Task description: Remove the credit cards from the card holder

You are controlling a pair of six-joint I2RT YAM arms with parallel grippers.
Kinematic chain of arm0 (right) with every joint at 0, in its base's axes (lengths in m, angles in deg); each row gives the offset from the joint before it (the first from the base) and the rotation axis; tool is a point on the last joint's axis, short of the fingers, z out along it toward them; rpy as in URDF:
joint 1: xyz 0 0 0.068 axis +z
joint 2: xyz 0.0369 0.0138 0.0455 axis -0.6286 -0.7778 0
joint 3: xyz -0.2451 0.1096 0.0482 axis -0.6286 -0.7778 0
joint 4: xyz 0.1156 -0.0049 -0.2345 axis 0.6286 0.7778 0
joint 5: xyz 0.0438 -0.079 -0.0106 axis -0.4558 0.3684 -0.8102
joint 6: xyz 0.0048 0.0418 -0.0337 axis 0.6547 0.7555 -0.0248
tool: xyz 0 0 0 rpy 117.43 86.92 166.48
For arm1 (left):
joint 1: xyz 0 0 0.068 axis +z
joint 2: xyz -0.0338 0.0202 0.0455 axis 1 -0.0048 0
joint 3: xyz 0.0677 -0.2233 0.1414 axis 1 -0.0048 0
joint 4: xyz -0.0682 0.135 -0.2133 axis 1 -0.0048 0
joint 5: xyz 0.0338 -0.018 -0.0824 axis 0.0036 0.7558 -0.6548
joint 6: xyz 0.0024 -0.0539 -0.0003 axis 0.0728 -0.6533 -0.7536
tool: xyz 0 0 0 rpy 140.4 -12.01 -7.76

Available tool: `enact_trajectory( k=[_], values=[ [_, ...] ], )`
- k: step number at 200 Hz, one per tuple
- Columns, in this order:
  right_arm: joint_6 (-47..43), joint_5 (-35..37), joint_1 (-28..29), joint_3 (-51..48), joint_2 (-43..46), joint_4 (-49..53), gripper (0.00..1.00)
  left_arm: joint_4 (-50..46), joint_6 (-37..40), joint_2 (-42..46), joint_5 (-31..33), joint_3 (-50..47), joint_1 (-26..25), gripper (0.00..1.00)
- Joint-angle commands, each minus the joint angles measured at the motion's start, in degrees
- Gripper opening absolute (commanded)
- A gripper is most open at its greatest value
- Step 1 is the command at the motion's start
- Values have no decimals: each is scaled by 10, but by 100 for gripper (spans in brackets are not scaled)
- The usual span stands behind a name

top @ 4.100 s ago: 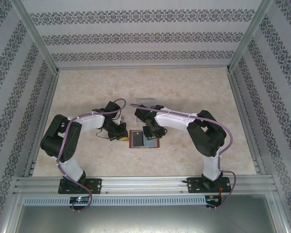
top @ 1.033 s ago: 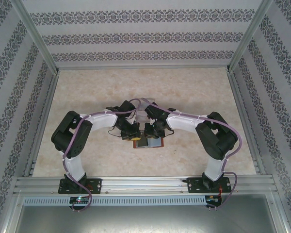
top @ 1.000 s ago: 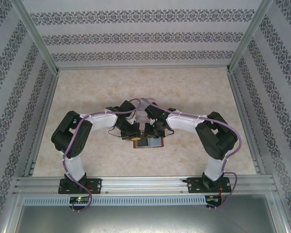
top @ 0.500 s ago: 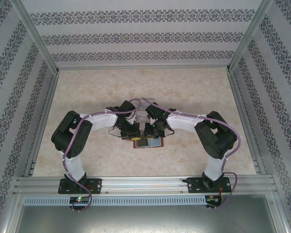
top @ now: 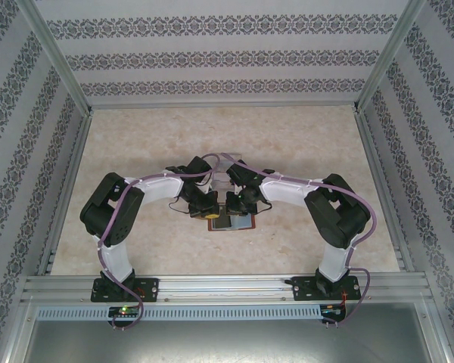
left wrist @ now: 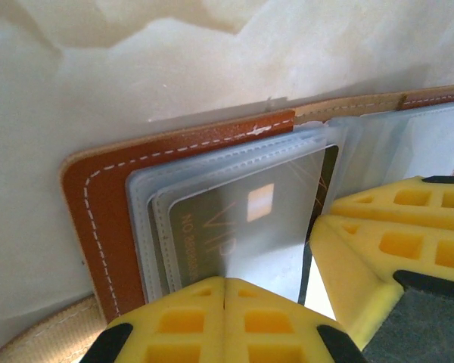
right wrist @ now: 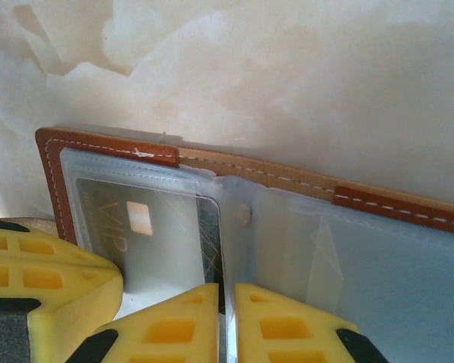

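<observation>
The card holder point(top: 242, 224), brown leather with white stitching, lies open and flat between the two arms. Its clear sleeves point(left wrist: 212, 162) hold a dark grey credit card point(left wrist: 234, 219) marked VIP, also seen as the card point(right wrist: 136, 219) in the right wrist view. My left gripper point(left wrist: 224, 281) is shut, its yellow tips resting on the sleeve over the card's near edge. My right gripper point(right wrist: 227, 291) is closed at the spine point(right wrist: 246, 215) on a thin clear sleeve leaf standing between its fingers. From above, the left gripper point(top: 209, 214) and right gripper point(top: 238, 206) nearly touch.
A pale clear tray point(top: 228, 161) lies just behind the two wrists. Patterned walls enclose the marbled table point(top: 136, 144) on three sides. An aluminium rail point(top: 227, 283) runs along the near edge by the arm bases.
Since the earliest frame the left arm has moved right to join the right arm over the card holder. Over the last second they have hardly shifted.
</observation>
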Motion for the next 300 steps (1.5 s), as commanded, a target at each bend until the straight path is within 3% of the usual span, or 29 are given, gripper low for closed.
enact_trajectory(
  k=[1,96,166,209,300],
  values=[
    [-8,46,-8,-10,3,56,12,-18,-1,0,22,5,-6,0],
    [-9,51,-10,-9,23,68,9,-27,1,4,40,-4,-6,0],
    [11,-22,-19,-46,58,-29,18,-46,12,-6,55,-5,-6,0],
    [21,-66,-29,-60,40,-71,19,-41,10,-5,56,-7,-6,0],
    [26,-87,-33,-77,7,-108,21,-40,9,-7,54,-6,-6,0]
  ],
)
